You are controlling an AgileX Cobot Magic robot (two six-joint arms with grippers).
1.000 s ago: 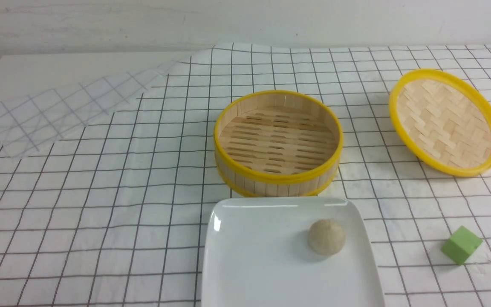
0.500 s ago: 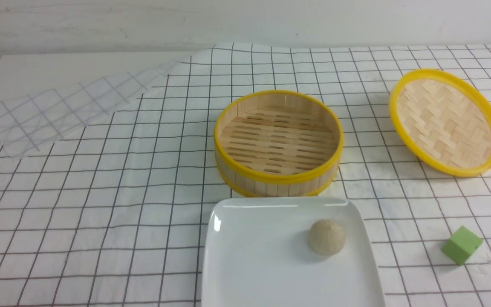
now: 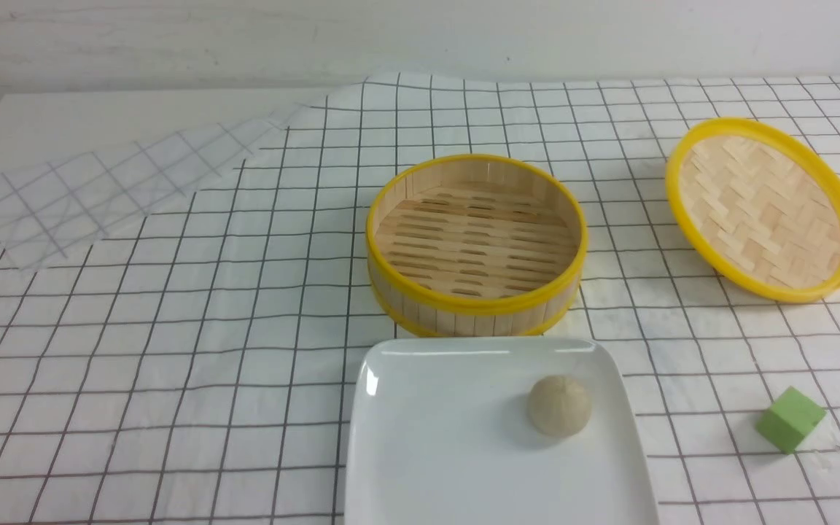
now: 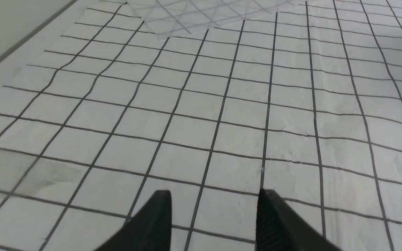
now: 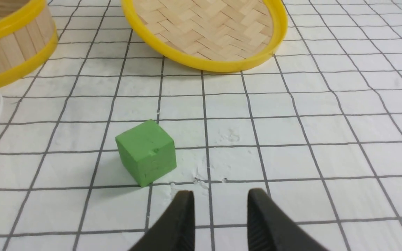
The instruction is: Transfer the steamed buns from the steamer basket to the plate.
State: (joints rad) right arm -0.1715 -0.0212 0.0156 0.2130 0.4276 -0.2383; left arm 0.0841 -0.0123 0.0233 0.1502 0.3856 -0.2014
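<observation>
A single pale bun sits on the white square plate, in its right half, toward the far edge. The bamboo basket stands upright just beyond the plate's far edge. Well to the right of the basket lies its yellow-rimmed lid, woven inside facing up. A small green cube rests on the checked cloth to the right of the plate, apart from it. Neither arm shows in the front view. In the left wrist view, the left jaws stand apart, with only checked cloth showing between them. In the right wrist view, the right jaws also stand apart over the cloth, close to the green cube but not touching it.
</observation>
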